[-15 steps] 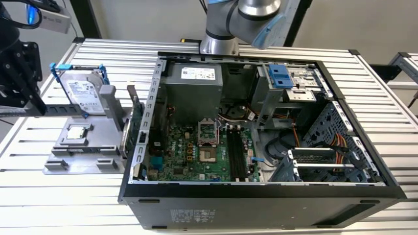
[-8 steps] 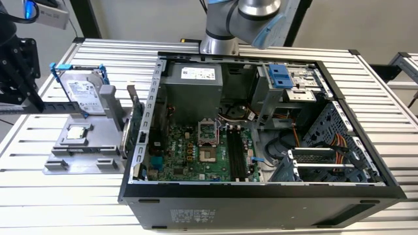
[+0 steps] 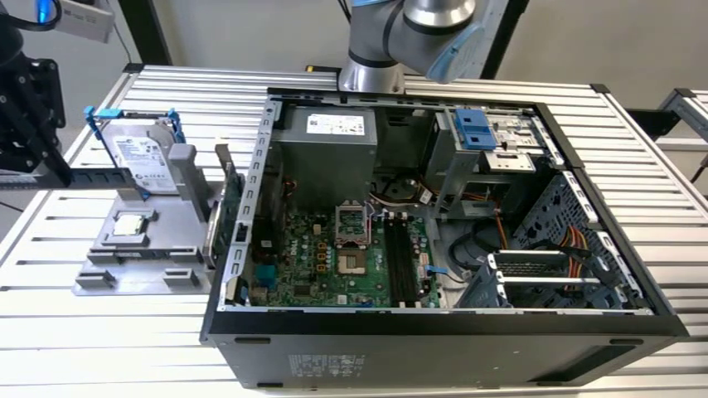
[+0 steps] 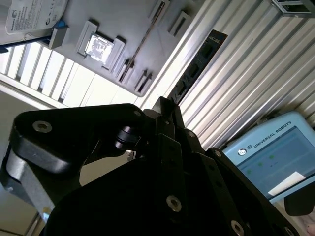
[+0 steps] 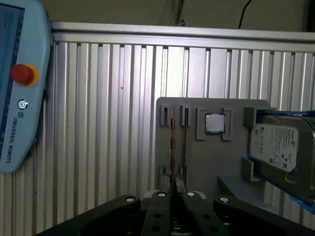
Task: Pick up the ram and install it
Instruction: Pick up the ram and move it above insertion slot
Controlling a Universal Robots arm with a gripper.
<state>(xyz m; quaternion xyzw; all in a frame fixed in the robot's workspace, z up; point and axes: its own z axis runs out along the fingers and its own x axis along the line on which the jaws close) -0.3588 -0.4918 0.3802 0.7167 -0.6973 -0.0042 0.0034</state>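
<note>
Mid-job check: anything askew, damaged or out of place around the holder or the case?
Nothing stands out. The hard drive sits in its cradle on the grey holder, the processor chip lies flat in its pocket, and the ram, seen edge-on, runs straight, in line with the gripper. The open case lies flat.

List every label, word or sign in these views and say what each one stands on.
Hard drive: white label with print, too small to read.
Power supply: white sticker, print too small to read.
Computer case: pale lettering on its outer wall, too small to read.
Teach pendant: a maker's name along its edge in both wrist views, left unquoted, and a round symbol below the red button.
</note>
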